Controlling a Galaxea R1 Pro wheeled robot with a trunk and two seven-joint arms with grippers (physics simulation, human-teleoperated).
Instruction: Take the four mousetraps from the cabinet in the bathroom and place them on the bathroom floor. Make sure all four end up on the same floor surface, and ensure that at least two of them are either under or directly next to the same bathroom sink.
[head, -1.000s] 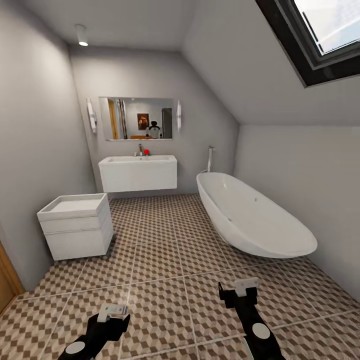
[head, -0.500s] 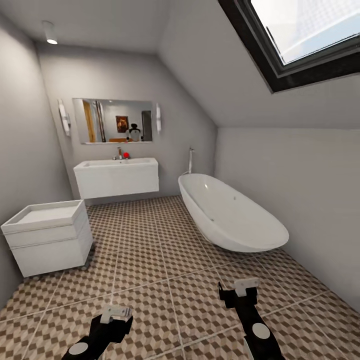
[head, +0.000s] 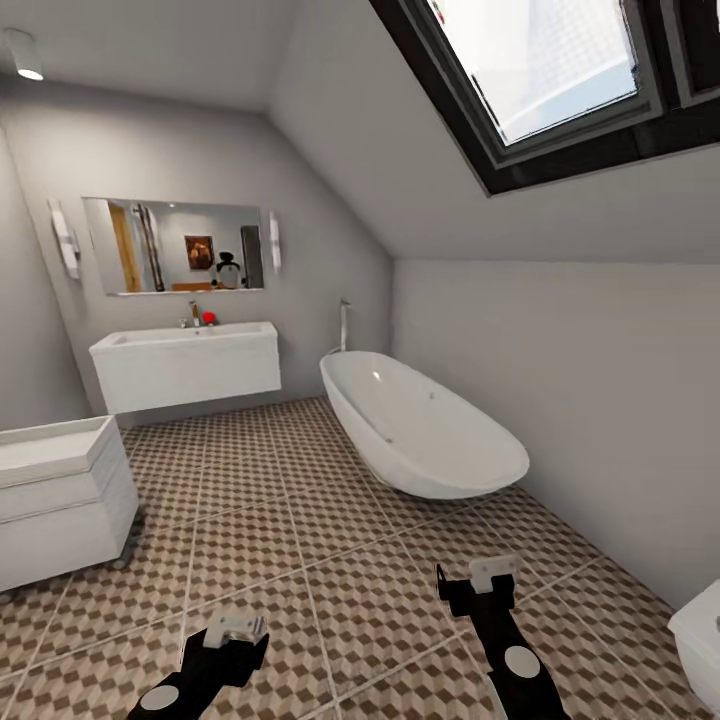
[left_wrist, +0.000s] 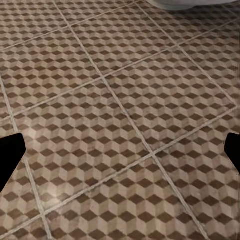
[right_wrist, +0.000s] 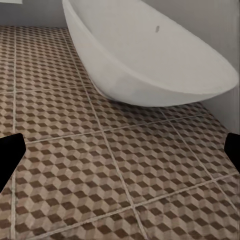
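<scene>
White wall-hung sink (head: 186, 365) — chrome tap — above cube-patterned bathroom floor (head: 300, 540)

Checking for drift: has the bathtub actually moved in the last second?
No. The bathtub keeps its place beside the sink; both slide left in the head view together, so the camera turned right.

No readable text, labels, brands or numbers on any surface.
</scene>
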